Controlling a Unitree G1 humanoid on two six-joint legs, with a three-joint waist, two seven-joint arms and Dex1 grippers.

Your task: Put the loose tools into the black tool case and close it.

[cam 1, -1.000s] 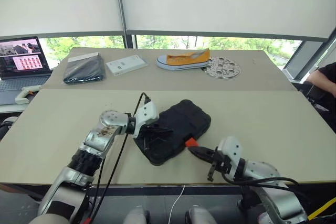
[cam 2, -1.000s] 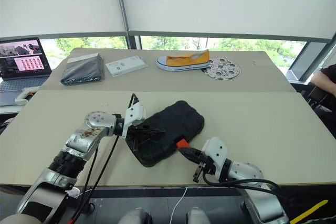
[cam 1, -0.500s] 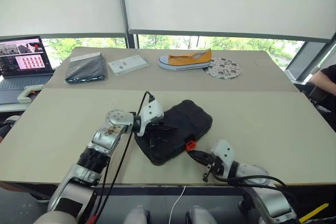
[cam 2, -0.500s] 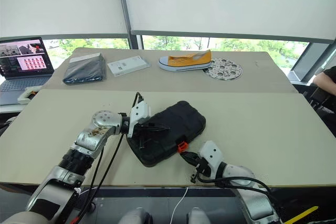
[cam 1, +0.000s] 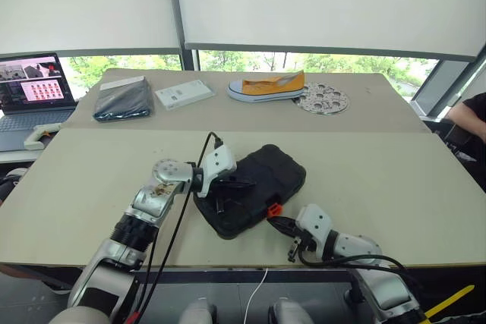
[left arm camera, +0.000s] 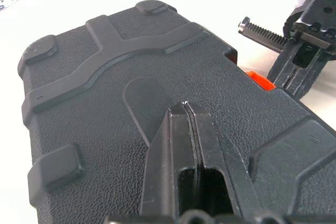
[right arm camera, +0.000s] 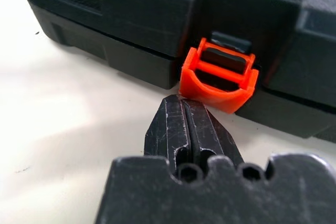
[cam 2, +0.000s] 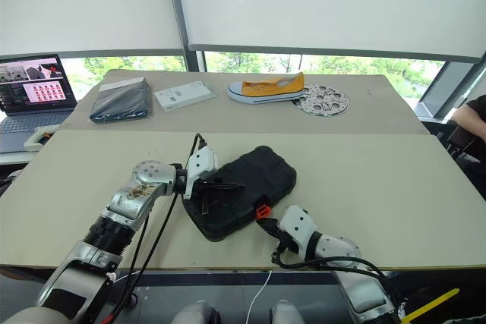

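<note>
Two beige tabletops (cam 1: 395, 172) stand end to end before a window with lowered blinds; the far one carries a flat dark grey pouch (cam 1: 121, 101), a white box (cam 1: 183, 94), a yellow sneaker (cam 1: 266, 86) and a perforated metal disc (cam 1: 322, 99), and a laptop (cam 1: 32, 89) sits off its left end. The black tool case (cam 1: 253, 187) lies closed near the front edge of the near tabletop, set at an angle, its ribbed lid uppermost; no loose tools are seen outside it. The left gripper (left arm camera: 185, 109), fingers pressed together and holding nothing, rests on the lid at the case's left end. Over the last second the right gripper (right arm camera: 184, 104) has sunk toward the tabletop and edged in along the front edge, so that its tips, also pressed together and empty, now sit just under and touching or all but touching the lower lip of the orange latch (right arm camera: 219, 74). The latch flap stands tilted out from the case wall, so it appears not yet snapped home. Judged from this, stowing is done and only latching remains; the left gripper seems to steady the case while the right is placed to push the flap shut.
</note>
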